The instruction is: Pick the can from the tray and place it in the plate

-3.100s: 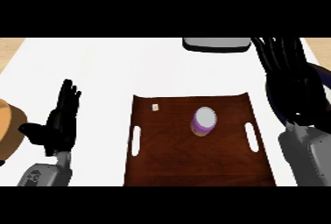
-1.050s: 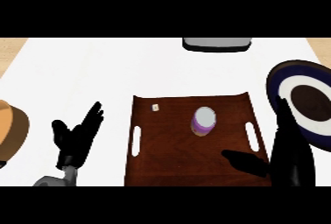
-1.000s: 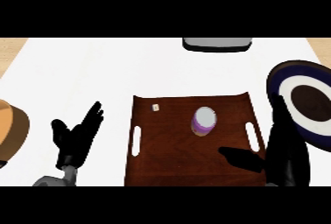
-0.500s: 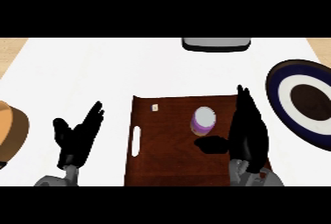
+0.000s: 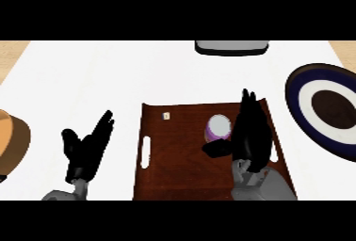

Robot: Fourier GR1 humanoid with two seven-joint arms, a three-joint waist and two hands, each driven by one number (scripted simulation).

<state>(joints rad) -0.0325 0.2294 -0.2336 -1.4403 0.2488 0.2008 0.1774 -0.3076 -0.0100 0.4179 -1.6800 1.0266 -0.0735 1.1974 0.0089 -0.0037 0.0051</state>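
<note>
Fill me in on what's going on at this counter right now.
A humanoid robot is working on moving the can from the brown tray to the plate at the right. The right robot hand is over the tray, right beside the can, fingers straight and thumb below it, not yet closed on it. The can stands in the tray. The left robot hand rests open on the counter left of the tray.

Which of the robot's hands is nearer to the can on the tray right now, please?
The right. The right hand is over the tray, right beside the can, fingers straight. The left hand rests open on the counter, left of the tray.
</note>
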